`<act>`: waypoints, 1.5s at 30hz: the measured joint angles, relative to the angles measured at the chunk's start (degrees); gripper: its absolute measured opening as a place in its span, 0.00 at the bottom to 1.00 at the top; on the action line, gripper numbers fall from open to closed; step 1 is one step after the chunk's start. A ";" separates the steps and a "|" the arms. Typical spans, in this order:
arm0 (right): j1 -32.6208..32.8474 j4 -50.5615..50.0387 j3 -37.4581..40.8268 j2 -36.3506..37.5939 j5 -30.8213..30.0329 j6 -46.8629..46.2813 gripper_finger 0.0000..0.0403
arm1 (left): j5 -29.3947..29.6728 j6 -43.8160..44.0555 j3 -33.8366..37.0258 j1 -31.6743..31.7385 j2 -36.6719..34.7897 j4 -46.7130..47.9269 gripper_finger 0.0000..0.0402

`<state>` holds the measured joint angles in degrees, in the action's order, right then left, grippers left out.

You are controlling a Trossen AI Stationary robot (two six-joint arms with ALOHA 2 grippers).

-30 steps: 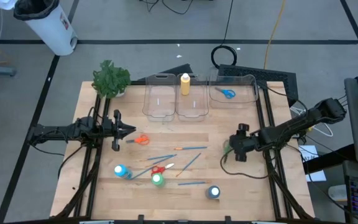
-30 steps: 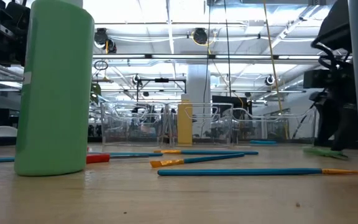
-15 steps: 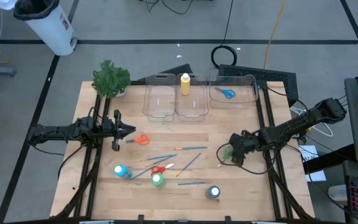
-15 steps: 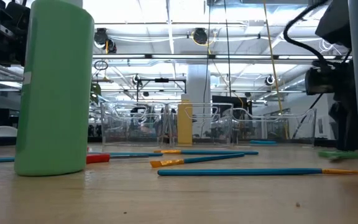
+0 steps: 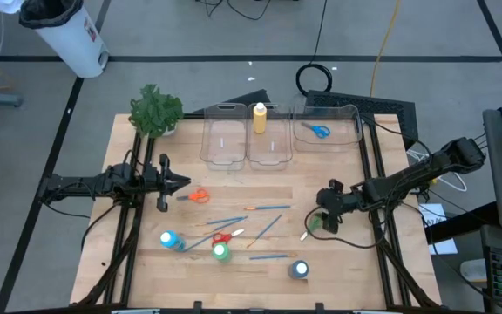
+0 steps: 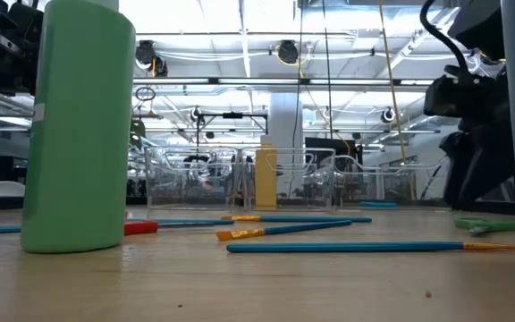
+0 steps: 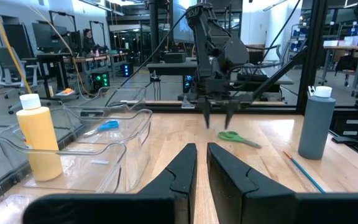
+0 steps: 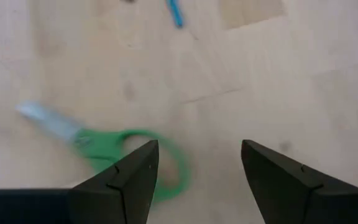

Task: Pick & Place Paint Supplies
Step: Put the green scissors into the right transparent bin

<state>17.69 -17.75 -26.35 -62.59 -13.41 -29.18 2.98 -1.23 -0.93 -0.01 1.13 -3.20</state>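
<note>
Green scissors (image 8: pixel 126 155) lie flat on the wooden table (image 5: pixel 338 262) at its right side. My right gripper (image 8: pixel 197 168) hangs open just above them, slanting down, its fingers clear of them; it also shows in the left wrist view (image 7: pixel 218 121). My left gripper (image 5: pixel 179 183) waits at the table's left, level and shut, next to the orange scissors (image 5: pixel 197 196). Blue brushes (image 5: pixel 260 208), red scissors (image 5: pixel 220 236), and blue (image 5: pixel 170 239), green (image 5: pixel 221 252) and dark (image 5: pixel 300 269) bottles stand or lie near the front. Blue scissors (image 5: pixel 319 131) lie in the right bin.
Three clear bins (image 5: pixel 225 139) stand in a row at the far edge, with a yellow bottle (image 5: pixel 259 118) at the middle one. A leafy plant (image 5: pixel 155 111) sits at the far left corner. Bare wood lies right of the dark bottle.
My right gripper has tipped and rolled at the wrist above the green scissors, staying open and nearly in place. The scissors now show more fully on the table, just nearer the front edge than its fingertips.
</note>
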 joint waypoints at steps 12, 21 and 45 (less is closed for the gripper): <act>-0.16 5.90 -0.29 -11.04 1.38 6.04 0.54 | -0.02 0.00 0.00 0.00 0.00 0.00 0.12; -0.20 0.75 -0.26 -11.49 1.47 6.01 0.28 | 0.00 0.00 0.00 0.00 0.00 0.02 0.12; -0.22 -1.15 0.17 8.68 0.63 1.78 0.00 | -0.01 0.00 0.00 -0.02 -0.02 0.00 0.12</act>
<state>17.47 -18.90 -26.17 -53.91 -12.79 -27.39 2.97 -1.23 -0.93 -0.03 1.10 -3.20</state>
